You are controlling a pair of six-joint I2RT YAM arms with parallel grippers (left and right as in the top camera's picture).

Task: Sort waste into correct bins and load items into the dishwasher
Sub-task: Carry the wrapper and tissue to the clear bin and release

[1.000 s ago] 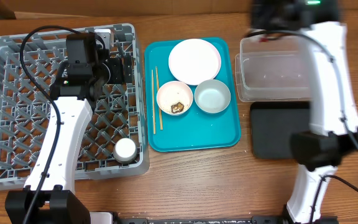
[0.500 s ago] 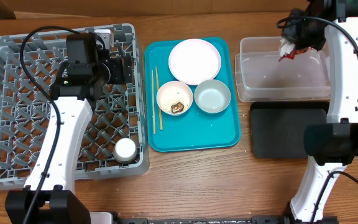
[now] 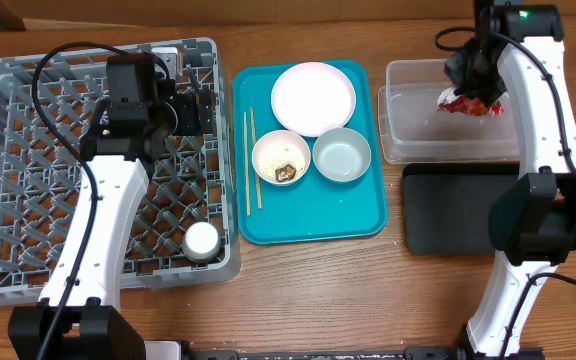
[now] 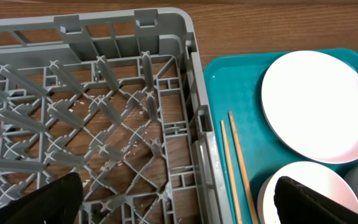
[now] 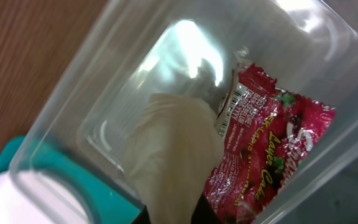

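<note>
My right gripper (image 3: 468, 88) hangs over the clear tub (image 3: 418, 128). It is shut on a crumpled white napkin (image 5: 173, 149) and the red-and-white snack wrapper (image 5: 263, 149), which also shows in the overhead view (image 3: 471, 104). My left gripper (image 3: 204, 111) is open and empty over the grey dish rack (image 3: 28, 170), near its right wall (image 4: 194, 93). On the teal tray (image 3: 308, 220) lie the white plate (image 3: 313, 97), a bowl with rice scraps and brown bits (image 3: 281, 160), an empty bowl (image 3: 341, 155) and the chopsticks (image 3: 249, 160).
The black tray (image 3: 453, 208) lies in front of the clear tub. A small white cup (image 3: 202, 240) stands in the rack's front right corner. The left wrist view shows the plate (image 4: 319, 106) and chopsticks (image 4: 235, 162) just right of the rack.
My right gripper has come forward and down from behind the tub to over it, carrying the wrapper and napkin. The left arm has not moved.
</note>
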